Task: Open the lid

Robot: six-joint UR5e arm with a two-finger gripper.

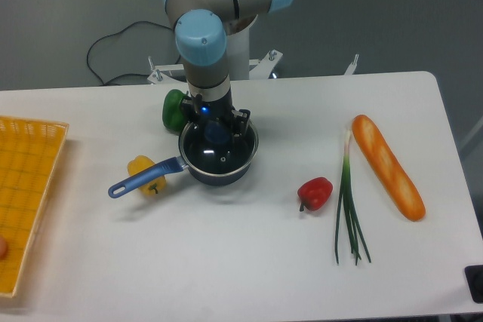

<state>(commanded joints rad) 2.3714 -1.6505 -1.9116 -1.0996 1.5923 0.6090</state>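
White surface carries a dark blue saucepan, its glass lid on. Above the blue knob, the end effector hangs; grip state unclear. No writing readable.

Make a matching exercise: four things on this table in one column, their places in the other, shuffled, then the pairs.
Things:
1. lid
2. yellow pepper
3. spring onion
4. green pepper

Places:
A. under the saucepan's long blue handle
B. between the red pepper and the baguette
C. on the saucepan, below the pincer
D. behind the saucepan, beside the arm

Pairs: 1-C, 2-A, 3-B, 4-D
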